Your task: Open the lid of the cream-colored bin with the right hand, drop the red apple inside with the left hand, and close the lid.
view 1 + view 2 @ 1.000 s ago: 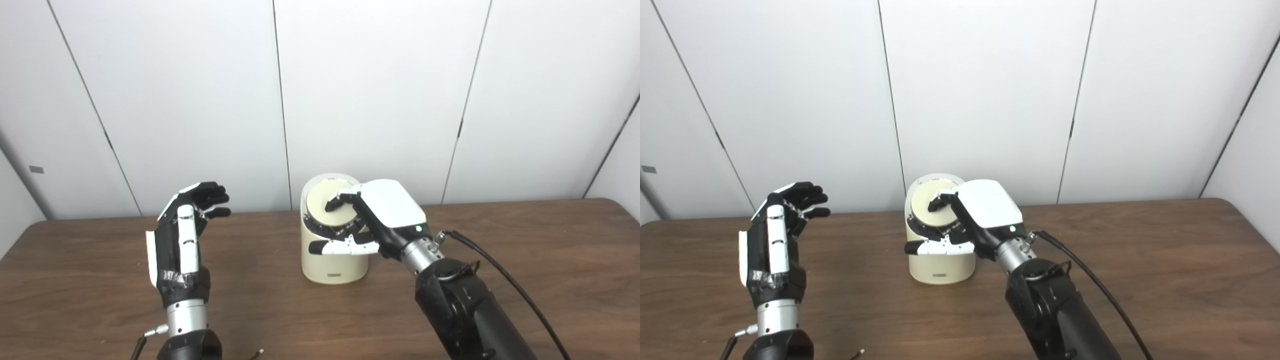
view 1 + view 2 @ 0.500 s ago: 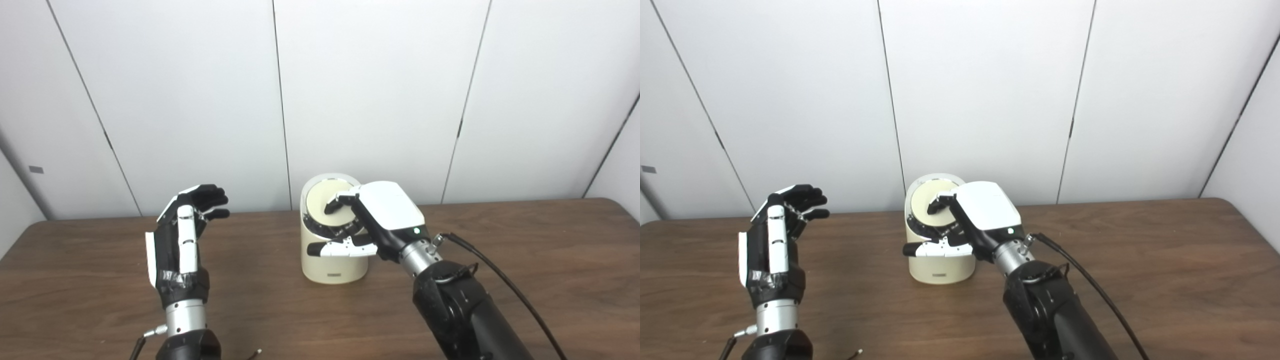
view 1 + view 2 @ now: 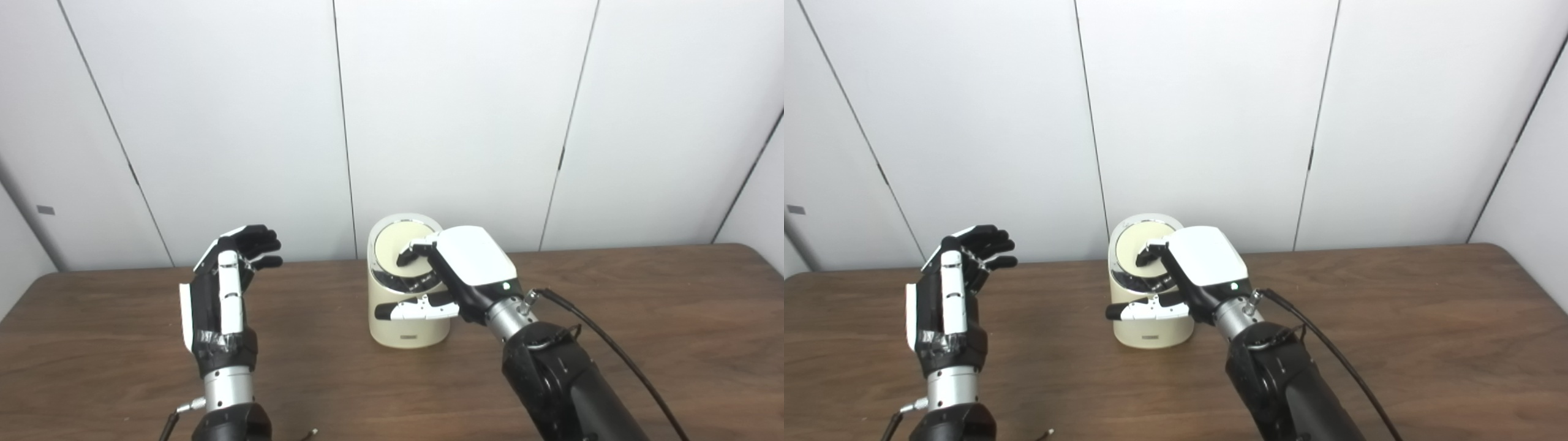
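Observation:
The cream-colored bin (image 3: 405,321) stands at the middle of the brown table (image 3: 643,294), near the wall. Its round lid (image 3: 389,247), ringed in chrome, slants toward me. My right hand (image 3: 468,262) lies over the lid's right side, fingertips (image 3: 409,256) resting on the disc and the thumb (image 3: 416,308) stretched across the bin's front; it clasps nothing. My left hand (image 3: 224,288) is held upright left of the bin, well apart from it, open and empty. No red apple shows in either view.
A black cable (image 3: 618,355) runs from my right wrist over the table's right half. A thin wire end (image 3: 310,433) lies at the near edge between the arms. White wall panels (image 3: 465,110) stand close behind the bin.
My right hand has slid slightly left and down on the lid, and the dark gap under the lid's front has narrowed. The left hand has hardly moved.

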